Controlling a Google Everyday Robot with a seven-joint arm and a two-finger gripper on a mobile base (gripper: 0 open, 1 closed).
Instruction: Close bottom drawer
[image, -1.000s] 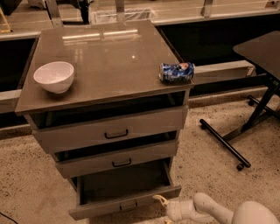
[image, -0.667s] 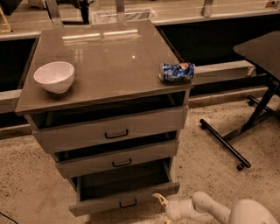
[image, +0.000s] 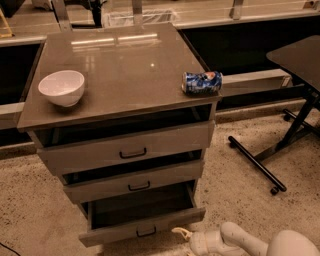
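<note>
The bottom drawer (image: 142, 224) is the lowest of three in a grey-brown metal cabinet (image: 120, 70). It is pulled out, showing a dark empty inside, and has a small black handle (image: 146, 231) on its narrow front. The middle drawer (image: 135, 181) and the top drawer (image: 127, 148) stand slightly ajar. My gripper (image: 183, 235) sits at the frame's bottom on a white arm (image: 235, 240), just below the right end of the bottom drawer's front and close to it.
A white bowl (image: 62, 87) and a blue can lying on its side (image: 201, 82) rest on the cabinet top. A black table with a wheeled leg frame (image: 260, 165) stands at the right. The floor is speckled.
The bottom drawer's front has shifted slightly back toward the cabinet, and the gripper has moved with it. Nothing else moved.
</note>
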